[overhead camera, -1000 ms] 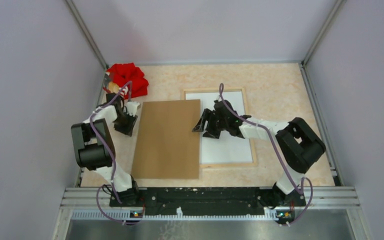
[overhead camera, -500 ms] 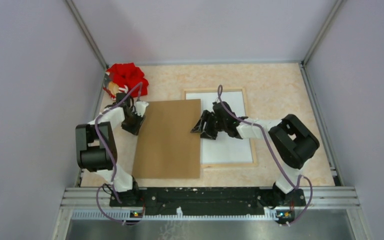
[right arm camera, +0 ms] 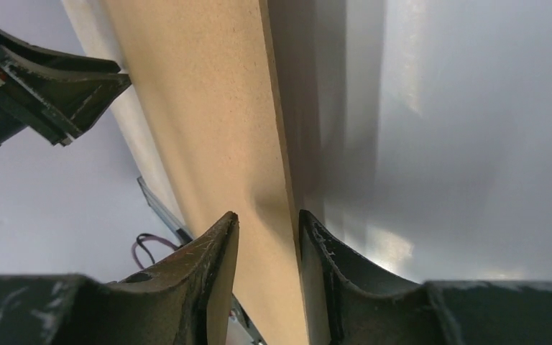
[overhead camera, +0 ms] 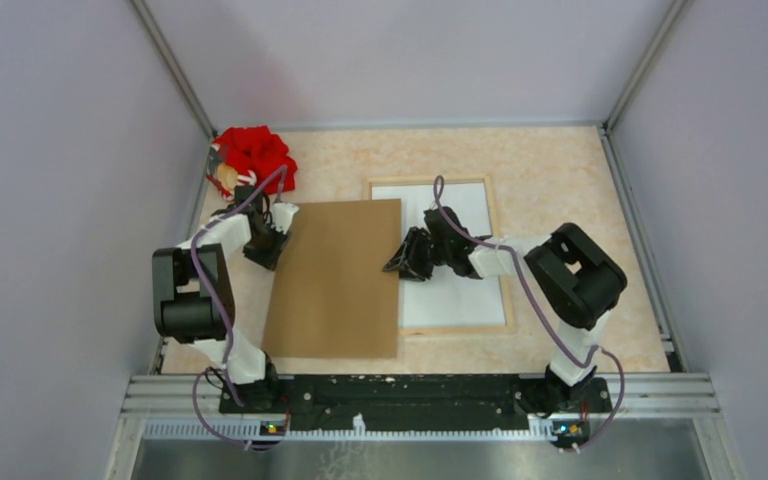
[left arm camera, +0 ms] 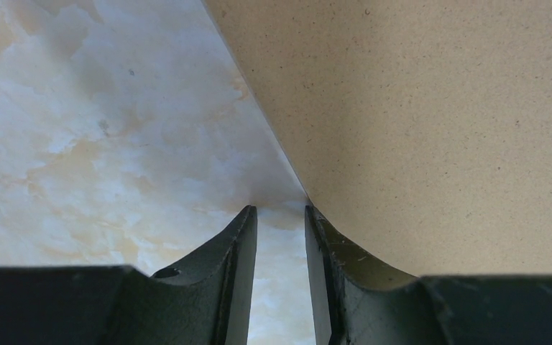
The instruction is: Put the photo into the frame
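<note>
I judge the step in hand is to lift the brown board [overhead camera: 335,280] and lay it over the frame [overhead camera: 460,329], which lies back up on the right of the bench [overhead camera: 560,170]. The photo [overhead camera: 460,300] seems to sit inside the rails, white back up, though its printed side is not visible to confirm this. The board lies to the left of the frame and covers the frame's left rail.

The right end effector [right arm camera: 268,214] has the board's right edge between its two fingers, with a narrow gap; whether it really pinches, I cannot tell. The left end effector [left arm camera: 280,210] is at the opposite edge, with its fingers a little apart and only bench between them; the board's edge touches one fingertip [left arm camera: 323,230].

To do it well, the right side needs a firm pinch before any lift; the left should only steady its edge, so the board does not slide; the board should travel flat and low, because a dragging corner could push the photo out of the rails.
</note>
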